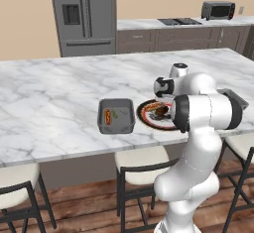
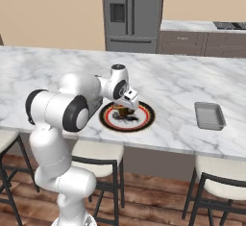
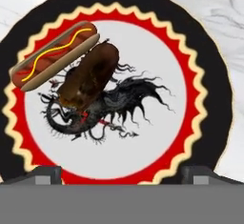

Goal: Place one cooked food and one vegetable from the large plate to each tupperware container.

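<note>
Large plate (image 2: 142, 122) on counter (image 2: 182, 85) between 2 trays: one (image 1: 117, 116) holding 2 foods, other (image 2: 209, 115) apart.

arm bent low, end effector (image 3: 122, 173) wide open

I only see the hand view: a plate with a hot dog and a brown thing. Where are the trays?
Observer: One tray sits on the counter beside the plate, on its left in the left base view.
Operator: Is anything in it?
Observer: Yes, a hot dog and a small green thing.
Operator: And the other one?
Observer: The other tray lies apart from the plate on the opposite side, with nothing showing inside.
</note>
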